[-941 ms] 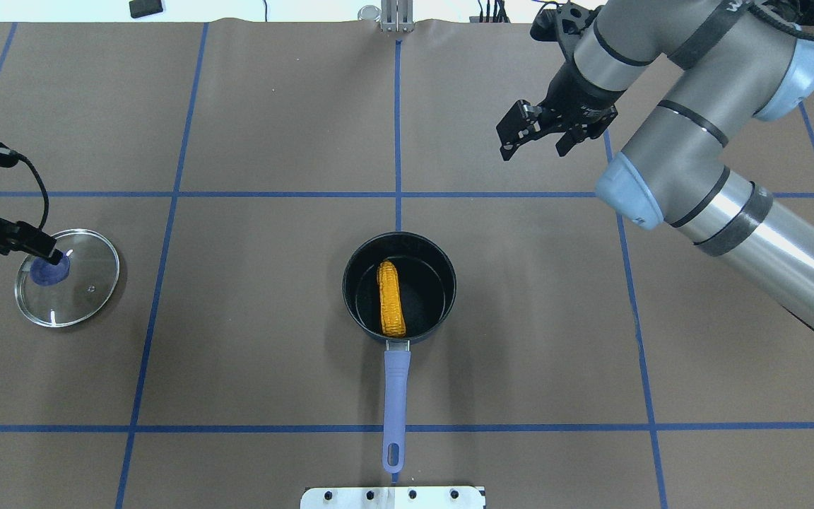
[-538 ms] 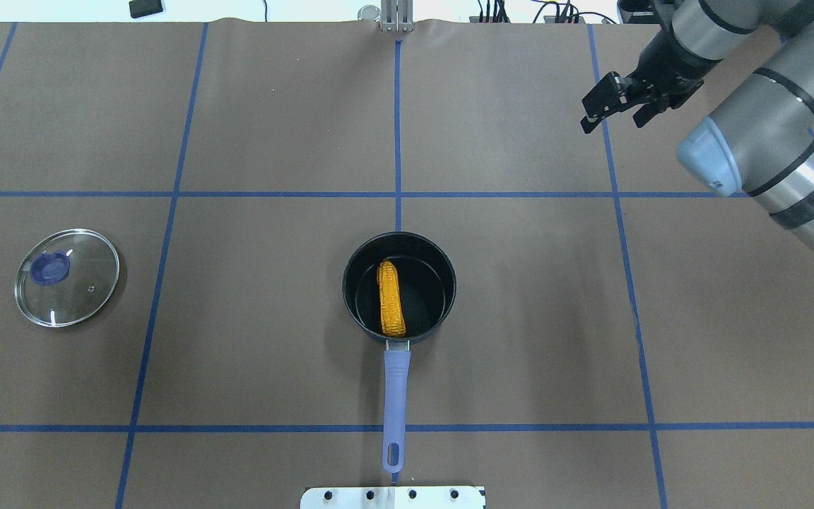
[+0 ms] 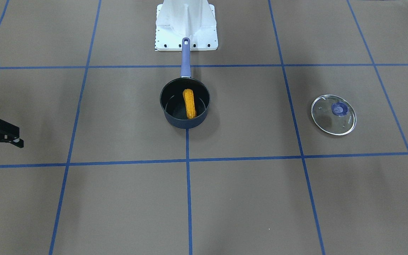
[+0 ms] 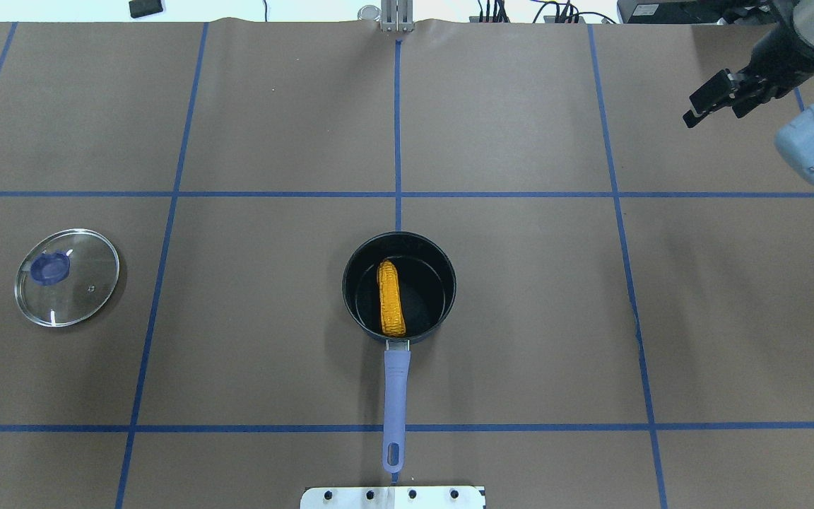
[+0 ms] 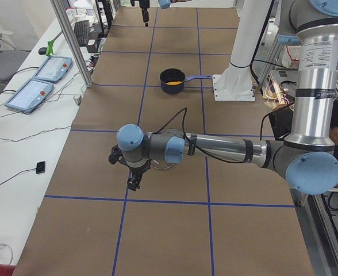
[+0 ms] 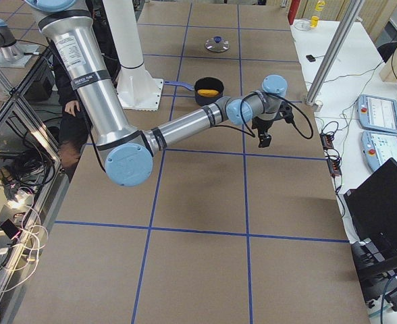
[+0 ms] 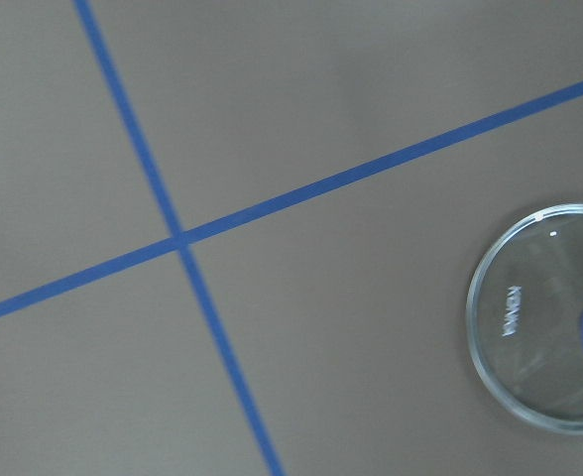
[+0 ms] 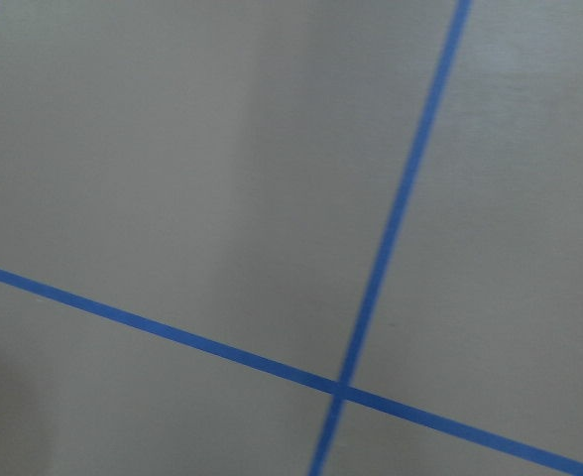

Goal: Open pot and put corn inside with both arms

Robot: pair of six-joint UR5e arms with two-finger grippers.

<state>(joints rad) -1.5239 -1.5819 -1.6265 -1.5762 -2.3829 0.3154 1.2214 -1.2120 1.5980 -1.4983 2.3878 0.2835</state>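
Left claw (image 5: pixel 132 184), perhaps too small.

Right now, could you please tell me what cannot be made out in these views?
- Left gripper: outside the overhead view; small and side-on in the exterior left view, so open or shut is unclear.
- Right gripper: cut by the left edge in the front-facing view.
- Glass lid: knob cut by the left wrist view's right edge.
- Right wrist view: only blurred table.
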